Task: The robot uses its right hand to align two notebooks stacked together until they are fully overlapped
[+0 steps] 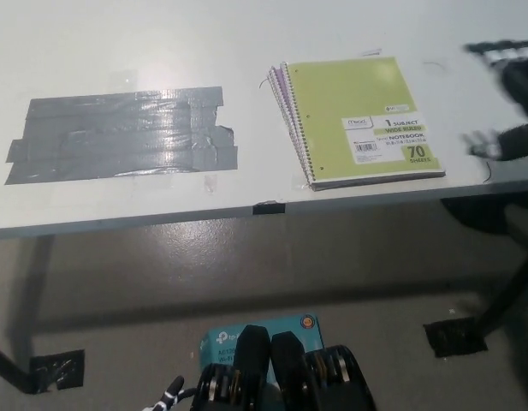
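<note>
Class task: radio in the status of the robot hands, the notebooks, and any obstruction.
Right robot hand blurred at table edge, off notebooks. Left barely visible. Green notebook atop purple notebook, nearly aligned. Nothing obstructing.

You've got a green spiral notebook (362, 120) lying flat near table edge, purple notebook (279, 86) peeking out left underneath.

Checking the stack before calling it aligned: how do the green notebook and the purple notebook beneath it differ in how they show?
The green notebook lies on top with its whole cover and label showing; the purple notebook shows only as a thin strip along the spiral side. The green one's edge sits slightly right of the purple one's, so the overlap is not quite complete. Both lie flat on the white table, tilted slightly differently.
</note>
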